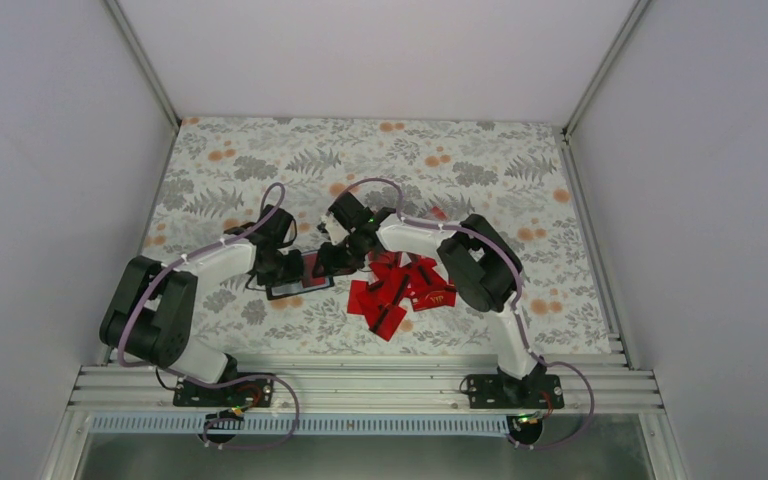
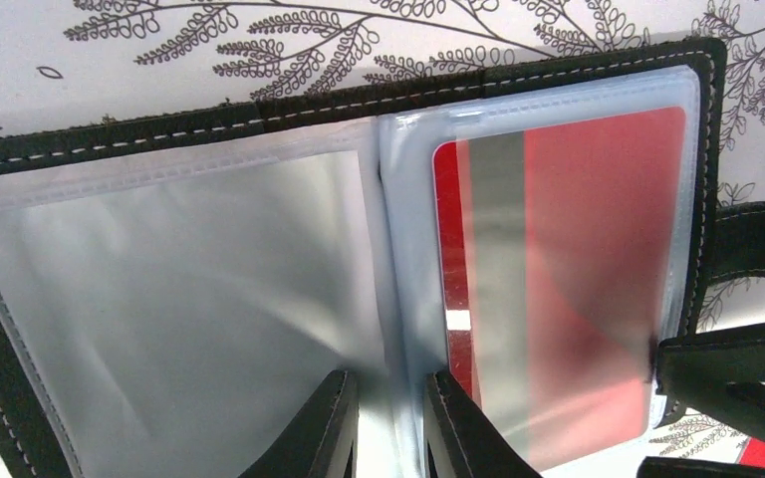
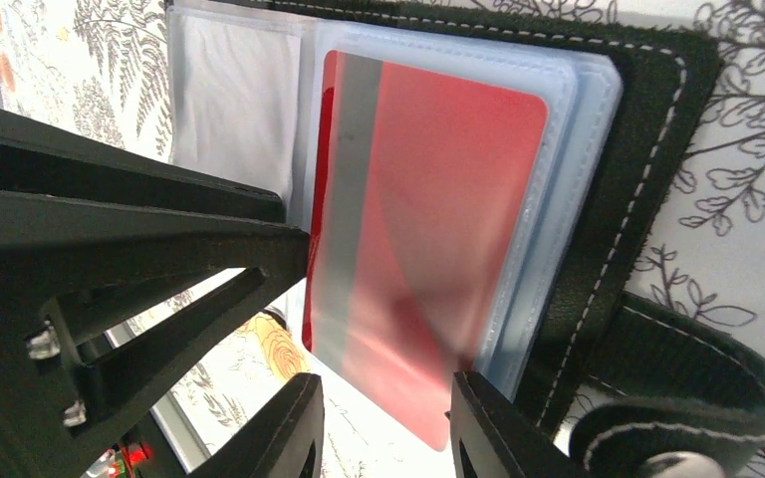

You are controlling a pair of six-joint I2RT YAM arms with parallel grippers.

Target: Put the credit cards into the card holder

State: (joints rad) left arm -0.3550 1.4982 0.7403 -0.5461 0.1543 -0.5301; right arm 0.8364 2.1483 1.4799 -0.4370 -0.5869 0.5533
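The card holder (image 1: 293, 283) lies open on the table, black with clear grey-blue sleeves; it also shows in the left wrist view (image 2: 159, 124) and the right wrist view (image 3: 637, 199). A red credit card (image 2: 578, 279) with a grey stripe sits mostly inside the right-hand sleeve, only a thin strip along its edge by the centre fold uncovered. My left gripper (image 2: 390, 418) is shut on the sleeves at the holder's centre fold. My right gripper (image 3: 388, 428) is open around the sleeve's near outer corner, one fingertip (image 2: 737, 363) against the card's edge. Several loose red credit cards (image 1: 400, 290) lie in a pile to the right.
The holder's snap tab (image 3: 697, 388) lies out to the side near my right fingers. My left gripper's body (image 3: 110, 249) is close beside my right gripper. The floral table cover (image 1: 460, 170) ends at white walls on three sides.
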